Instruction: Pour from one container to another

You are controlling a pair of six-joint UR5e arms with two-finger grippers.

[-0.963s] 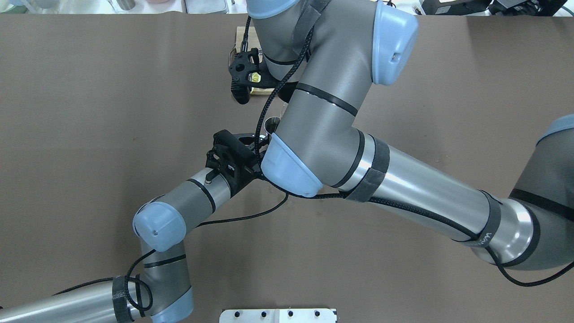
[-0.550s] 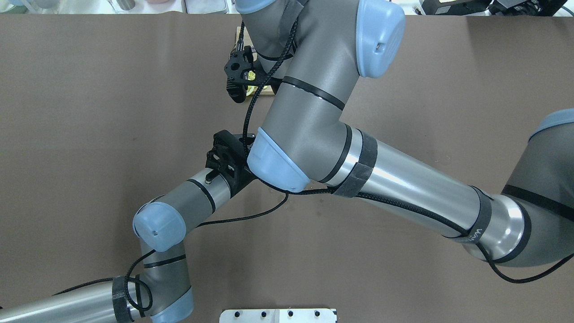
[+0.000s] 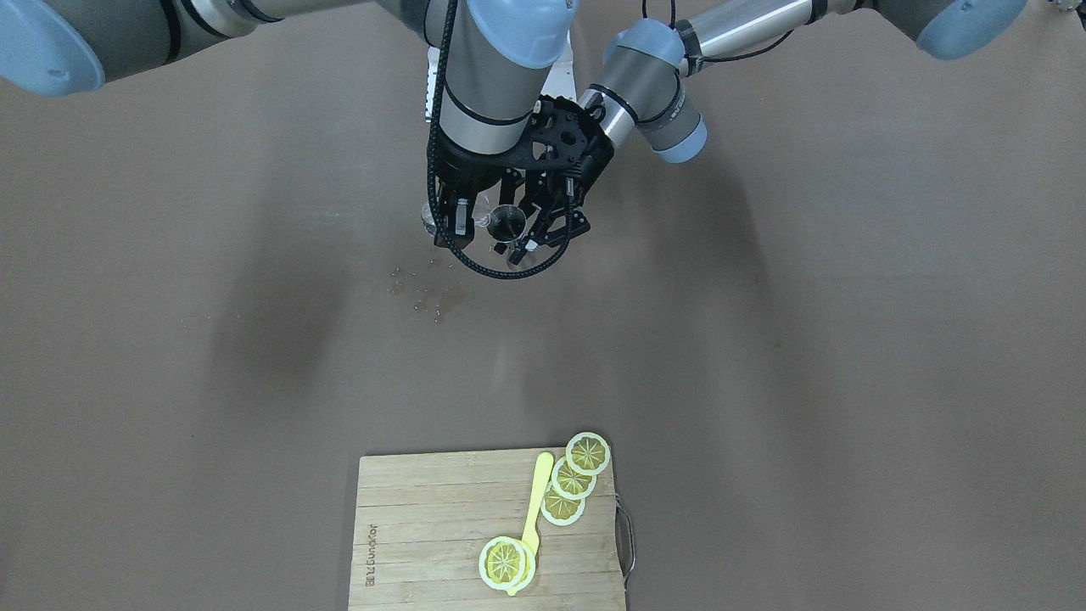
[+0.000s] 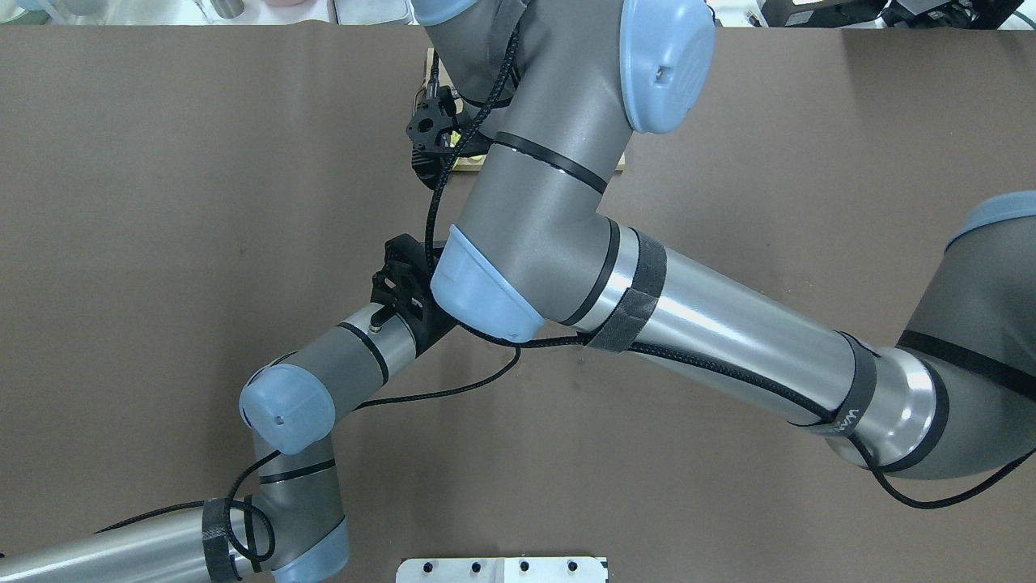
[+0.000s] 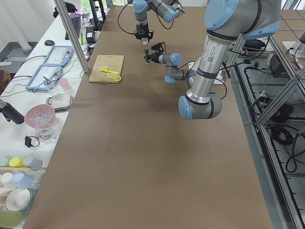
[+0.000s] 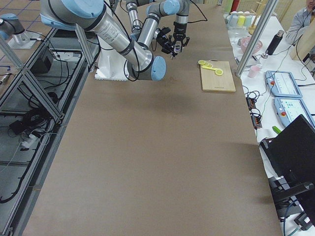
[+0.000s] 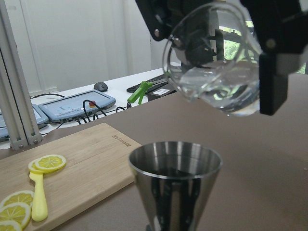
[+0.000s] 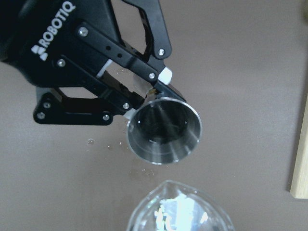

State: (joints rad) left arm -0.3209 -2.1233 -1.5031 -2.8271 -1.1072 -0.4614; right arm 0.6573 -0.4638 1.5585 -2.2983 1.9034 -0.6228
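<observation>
In the left wrist view the clear glass cup hangs tilted just above and behind the steel jigger, with clear liquid pooled at its low side. My right gripper is shut on the cup, black fingers on either side. From the right wrist view the jigger's open mouth faces up, my left gripper shut on its waist, and the cup's rim is at the bottom edge. In the front view the jigger sits between both grippers. The overhead view hides both under the right arm.
Water drops lie on the brown table below the grippers. A bamboo cutting board with lemon slices and a yellow spoon lies at the far side from the robot. Side benches hold bowls and cups.
My right arm has swung leftward in the overhead view and now covers the jigger, which showed a second ago. The left arm has stayed still.
</observation>
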